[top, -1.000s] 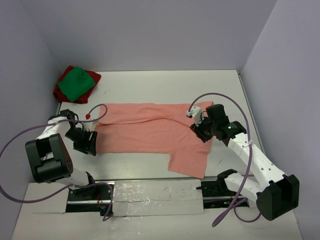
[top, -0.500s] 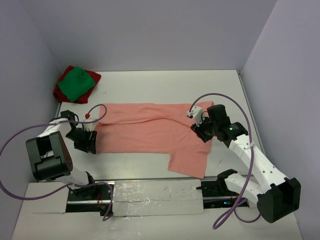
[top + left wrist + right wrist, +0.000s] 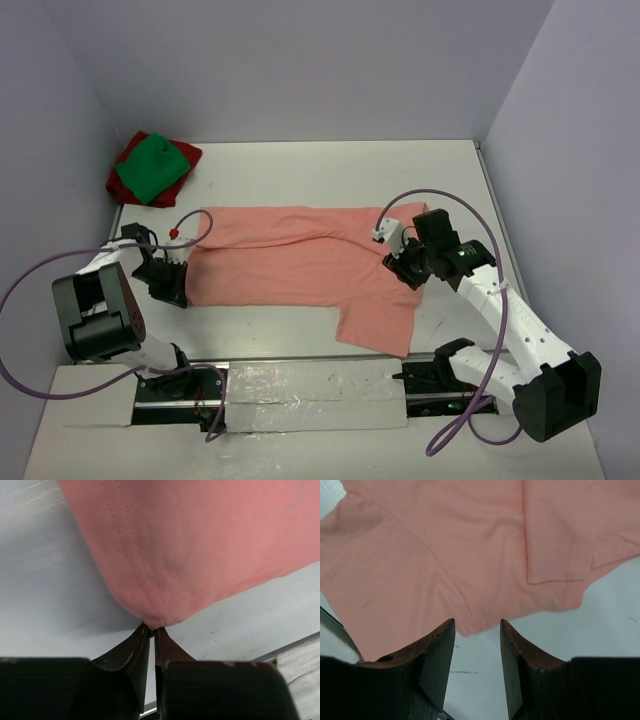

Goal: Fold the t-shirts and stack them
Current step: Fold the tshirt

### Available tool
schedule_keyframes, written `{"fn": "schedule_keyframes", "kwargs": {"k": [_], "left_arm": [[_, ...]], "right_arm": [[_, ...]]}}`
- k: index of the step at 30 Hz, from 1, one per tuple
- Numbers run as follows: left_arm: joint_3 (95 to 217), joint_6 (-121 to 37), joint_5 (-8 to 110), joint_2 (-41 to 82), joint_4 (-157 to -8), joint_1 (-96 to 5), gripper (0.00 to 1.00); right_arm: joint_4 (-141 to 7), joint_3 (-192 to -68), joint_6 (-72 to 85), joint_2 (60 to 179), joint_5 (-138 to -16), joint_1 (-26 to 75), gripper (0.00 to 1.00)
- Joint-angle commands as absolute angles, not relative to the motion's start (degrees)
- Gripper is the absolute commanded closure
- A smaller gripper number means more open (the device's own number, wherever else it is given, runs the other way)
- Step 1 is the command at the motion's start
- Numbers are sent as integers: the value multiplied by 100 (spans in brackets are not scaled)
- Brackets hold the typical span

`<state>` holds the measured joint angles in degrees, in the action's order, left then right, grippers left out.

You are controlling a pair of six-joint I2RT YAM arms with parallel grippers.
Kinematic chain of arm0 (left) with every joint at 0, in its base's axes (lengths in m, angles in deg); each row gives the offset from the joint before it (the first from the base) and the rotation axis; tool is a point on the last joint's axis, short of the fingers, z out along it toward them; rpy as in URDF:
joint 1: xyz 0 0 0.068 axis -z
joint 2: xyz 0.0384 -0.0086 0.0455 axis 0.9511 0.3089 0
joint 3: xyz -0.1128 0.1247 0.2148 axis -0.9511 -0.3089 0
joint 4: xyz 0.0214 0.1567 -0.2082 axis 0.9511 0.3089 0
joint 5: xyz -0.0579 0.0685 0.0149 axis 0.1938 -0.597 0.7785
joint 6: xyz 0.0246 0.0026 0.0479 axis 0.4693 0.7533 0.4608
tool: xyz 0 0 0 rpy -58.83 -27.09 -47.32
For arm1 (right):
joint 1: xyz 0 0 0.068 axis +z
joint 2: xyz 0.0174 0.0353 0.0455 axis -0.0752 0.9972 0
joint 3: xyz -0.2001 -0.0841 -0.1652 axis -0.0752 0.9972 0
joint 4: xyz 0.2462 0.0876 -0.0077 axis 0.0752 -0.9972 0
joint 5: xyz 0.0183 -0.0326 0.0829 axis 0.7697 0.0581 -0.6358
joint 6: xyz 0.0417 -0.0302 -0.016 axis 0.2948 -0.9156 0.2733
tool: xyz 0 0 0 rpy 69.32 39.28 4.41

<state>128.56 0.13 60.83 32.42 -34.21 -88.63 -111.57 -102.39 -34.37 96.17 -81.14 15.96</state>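
The salmon-pink t-shirt (image 3: 300, 262) lies spread across the middle of the table, one sleeve hanging toward the front (image 3: 378, 320). My left gripper (image 3: 178, 292) is shut on its left hem corner; in the left wrist view the cloth (image 3: 200, 545) is pinched at the fingertips (image 3: 152, 628). My right gripper (image 3: 396, 262) is open at the shirt's right edge; in the right wrist view its fingers (image 3: 440, 640) straddle the cloth's edge (image 3: 470, 555) well above the table. The green t-shirt (image 3: 150, 166) lies bunched on the dark red t-shirt (image 3: 178, 157) at the far left corner.
Purple walls close in the white table (image 3: 330, 170) on three sides. Purple cables (image 3: 420, 196) loop from both arms over the table. A foil-covered strip (image 3: 310, 385) and the arm bases run along the near edge.
My left gripper has lowered slightly and closed on the shirt's left hem. My right gripper has barely moved.
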Motion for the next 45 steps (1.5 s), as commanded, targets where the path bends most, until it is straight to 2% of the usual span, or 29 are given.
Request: {"fn": "schedule_keyframes", "kwargs": {"k": [1,10,15,20,23,24,25,29,39,45], "left_arm": [[12729,59,6210,3336,-3732,-8888,84],[12746,33,6219,3292,-3740,-8906,87],[12825,15,6263,3336,-3740,-8897,88],[12913,-20,6289,3283,-3696,-8906,88],[12931,-29,6289,3265,-3687,-8906,88],[12931,-11,6298,3257,-3670,-8906,89],[12940,-3,6280,3265,-3661,-8915,89],[12949,6,6263,3283,-3696,-8915,89],[13072,-37,6228,3546,-3740,-8924,89],[13151,-64,6184,3538,-3705,-8932,89]], "right_arm": [[-11630,-10391,-3835,9666,-8069,1625,52],[-13448,-10075,-4915,10132,-8025,1643,50],[-13634,-10004,-4987,10176,-8279,1783,47],[-13213,-9882,-4469,10228,-8350,2283,43],[-13212,-9864,-4328,10623,-8262,2451,37],[-13265,-9907,-4354,10833,-8288,2512,25],[-13283,-9916,-4346,10896,-8289,2591,24],[-13081,-9767,-4381,11055,-7965,3162,24],[-13449,-10337,-4706,12398,-8666,3813,23],[-12985,-10145,-4891,12435,-8587,4051,23]]}}
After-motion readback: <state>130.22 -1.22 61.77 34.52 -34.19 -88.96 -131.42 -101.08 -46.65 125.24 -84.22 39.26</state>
